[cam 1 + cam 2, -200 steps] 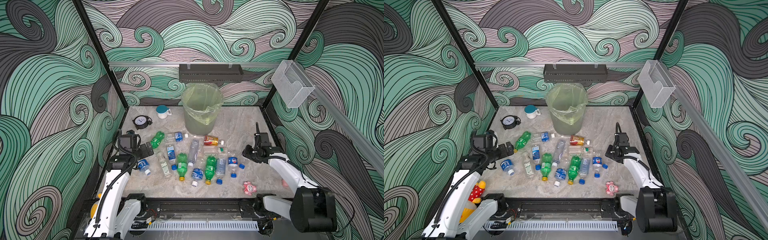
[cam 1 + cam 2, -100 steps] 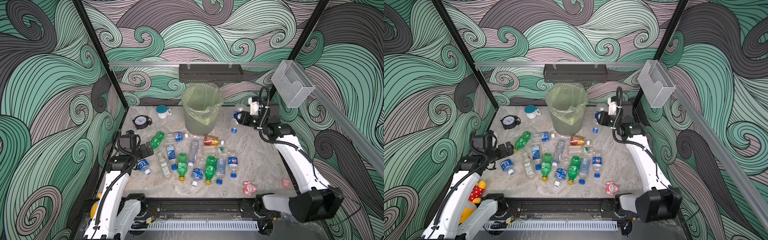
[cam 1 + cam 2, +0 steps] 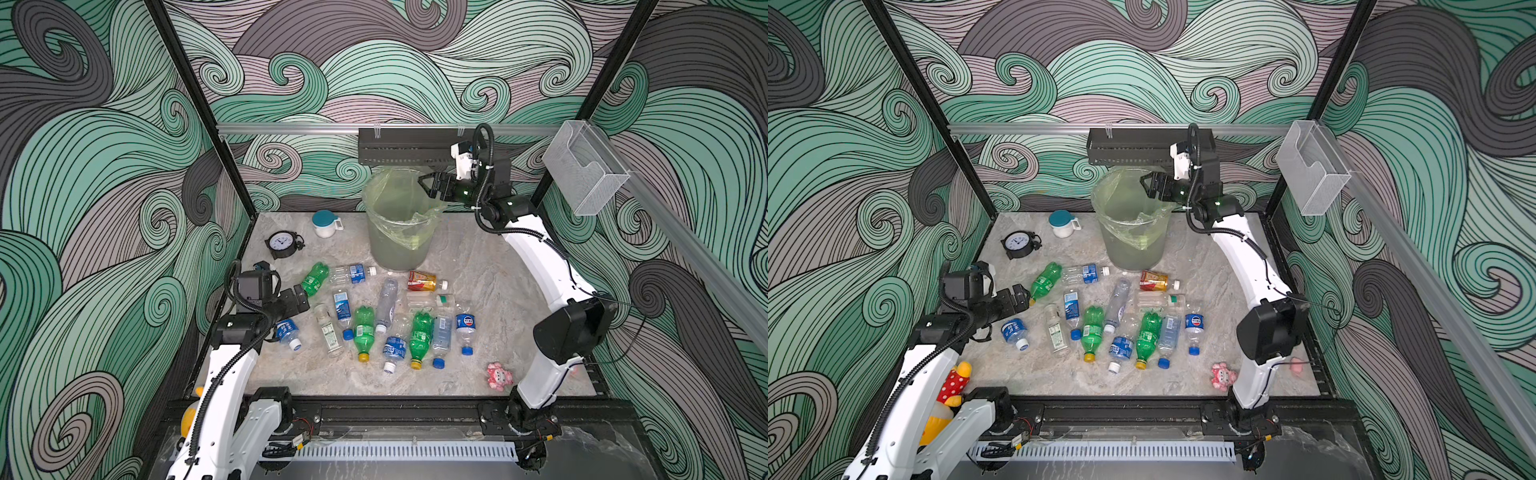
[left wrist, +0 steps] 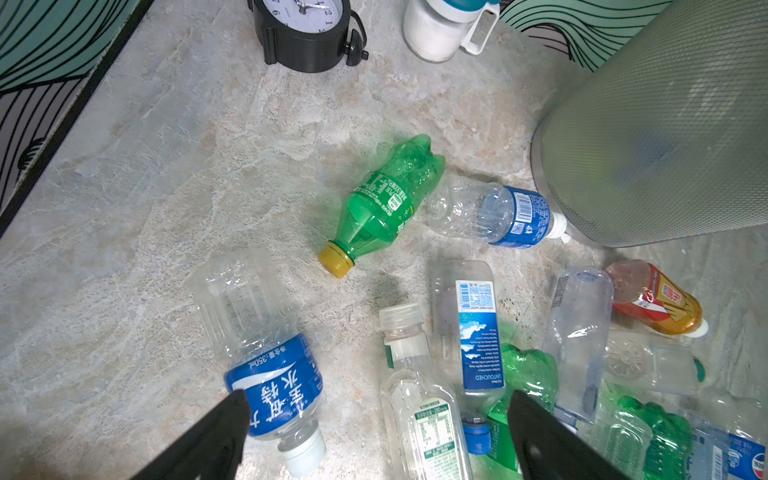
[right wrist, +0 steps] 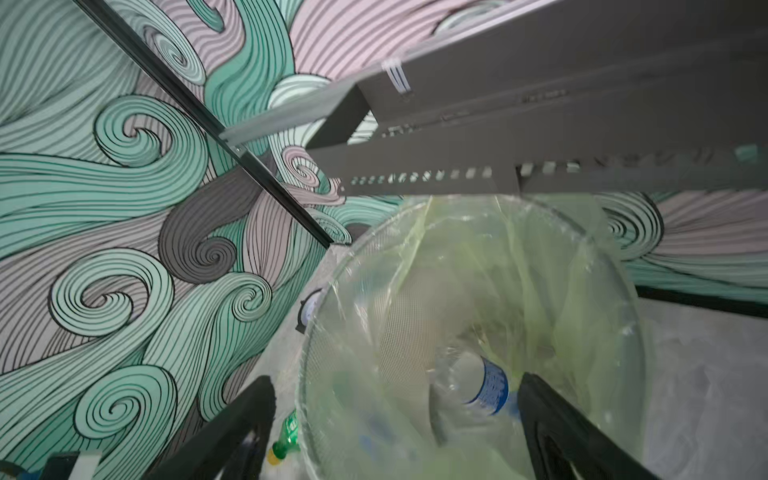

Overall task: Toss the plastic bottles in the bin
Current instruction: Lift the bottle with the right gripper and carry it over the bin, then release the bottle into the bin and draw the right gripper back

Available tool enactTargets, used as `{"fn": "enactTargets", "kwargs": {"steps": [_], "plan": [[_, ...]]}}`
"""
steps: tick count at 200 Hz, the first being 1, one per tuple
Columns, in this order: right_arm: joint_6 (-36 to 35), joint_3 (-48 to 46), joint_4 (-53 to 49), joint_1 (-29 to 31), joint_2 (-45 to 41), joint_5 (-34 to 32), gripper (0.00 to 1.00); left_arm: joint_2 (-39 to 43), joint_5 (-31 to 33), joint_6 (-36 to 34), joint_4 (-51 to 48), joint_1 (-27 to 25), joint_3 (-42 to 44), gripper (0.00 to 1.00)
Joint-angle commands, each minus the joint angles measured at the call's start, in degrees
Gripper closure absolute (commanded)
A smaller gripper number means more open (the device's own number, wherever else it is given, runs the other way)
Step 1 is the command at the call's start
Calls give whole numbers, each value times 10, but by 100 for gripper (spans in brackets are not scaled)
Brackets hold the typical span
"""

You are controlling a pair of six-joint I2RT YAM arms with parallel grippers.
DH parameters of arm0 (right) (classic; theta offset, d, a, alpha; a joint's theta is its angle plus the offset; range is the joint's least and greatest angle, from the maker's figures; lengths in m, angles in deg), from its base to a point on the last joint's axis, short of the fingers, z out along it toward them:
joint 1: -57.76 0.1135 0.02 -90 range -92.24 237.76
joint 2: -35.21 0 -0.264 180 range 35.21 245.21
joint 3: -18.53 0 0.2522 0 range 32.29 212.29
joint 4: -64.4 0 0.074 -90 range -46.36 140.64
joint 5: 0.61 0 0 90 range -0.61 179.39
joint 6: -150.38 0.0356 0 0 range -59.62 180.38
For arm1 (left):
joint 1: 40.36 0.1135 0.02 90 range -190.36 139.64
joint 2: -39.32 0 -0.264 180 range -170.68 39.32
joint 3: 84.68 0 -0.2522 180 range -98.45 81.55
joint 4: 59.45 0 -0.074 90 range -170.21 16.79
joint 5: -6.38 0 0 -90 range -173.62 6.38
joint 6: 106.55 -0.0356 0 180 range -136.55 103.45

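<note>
"UNTOUCHED" on one clear bottle (image 4: 478, 332); "350mL" on blue-label bottle (image 4: 270, 374); Pepsi-logo bottle (image 3: 465, 326); thirteen bottles lie on table (image 3: 478, 257), three green (image 3: 363, 332); bare room right of bin (image 3: 399, 249); right gripper (image 3: 428, 188) spread above bin rim, empty; blue-labelled bottle (image 5: 482, 386) inside bin; left gripper (image 3: 301, 294) spread, empty, beside the pile.

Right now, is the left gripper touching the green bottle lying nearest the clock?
Apart. The left wrist view shows bare table between the green bottle and the open left gripper.
</note>
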Motion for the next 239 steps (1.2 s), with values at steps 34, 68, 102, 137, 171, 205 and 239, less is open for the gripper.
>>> {"fn": "enactTargets", "kwargs": {"steps": [34,68,102,137,171,205,239], "plan": [[-55,-193,8,-2,-210,-26,3,-5,-32,-7,-36,-2,-18,2],[-70,-294,-23,-3,-285,-51,1,-6,-45,3,-33,-3,-5,2],[-69,-379,-27,-3,-329,-63,1,-15,46,60,-52,-3,-5,2],[-56,-425,-25,-4,-346,-68,0,-33,137,131,-71,-3,4,4],[-51,-440,-16,-3,-353,-71,0,-70,223,195,-87,-2,22,4],[-48,-448,-10,-3,-352,-65,1,-115,194,206,-55,-2,34,5],[-48,-460,4,-3,-357,-55,1,-166,230,225,-4,-2,61,6]]}}
